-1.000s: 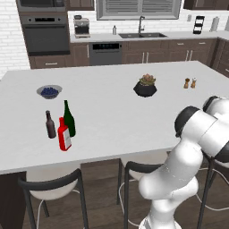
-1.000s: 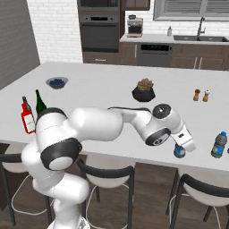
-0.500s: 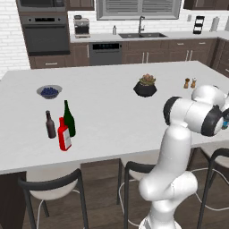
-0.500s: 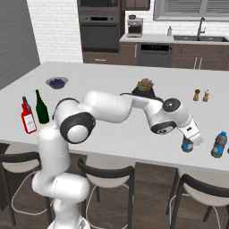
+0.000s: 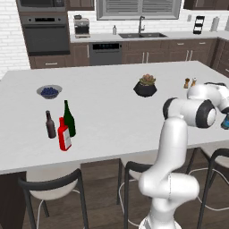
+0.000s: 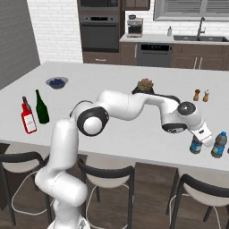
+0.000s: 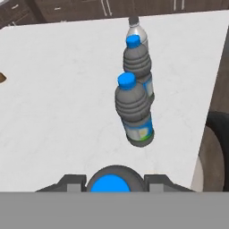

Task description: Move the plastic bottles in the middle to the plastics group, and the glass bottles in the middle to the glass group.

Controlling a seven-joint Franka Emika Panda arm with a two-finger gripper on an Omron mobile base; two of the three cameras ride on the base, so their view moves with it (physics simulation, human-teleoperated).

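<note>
Left base view: Far to the left of the plant pot point(image 5: 145, 86), stands finished, by the look of it: red bottle point(image 5: 64, 136) upright just beside the green wine bottle point(image 5: 69, 118) and the brown bottle point(image 5: 50, 124). Little risk there. To the right of the pot and nearer the stools, shows a blue-and-dark scrap point(image 5: 225, 121) behind the arm's wrist, probably a water bottle; too hidden to say more.

Right base view: Right of the plant pot point(image 6: 144, 85), near the front edge of the tabletop point(image 6: 112, 76), sits the pincer point(image 6: 197, 141) clenched on a small plastic bottle point(image 6: 195, 145), grasped at the top, upright. Cannot tell whether the base touches the tabletop. Just beside it, farther from the pot, stands another blue-capped bottle point(image 6: 218, 144). Main danger, judging from this: clipping that neighbour during set-down or withdrawal and toppling it. Second danger: letting go too close to the edge, so that a light, round bottle tips or rolls off toward the stools.

Hand view: Between the dark tips of the pincer point(image 7: 112, 182) shows the blue cap of the plastic bottle point(image 7: 112, 176), held from above. Ahead stand three more in a row: a greyish ribbed one with blue cap and blue label point(image 7: 134, 114), a like one point(image 7: 139, 67) touching or nearly so, then a clear one with grey cap point(image 7: 134, 24). Tight spacing, so a slanted release could knock down the whole row. A brown sliver at the frame's side, possibly one of the shakers; bottles well apart from it.
</note>
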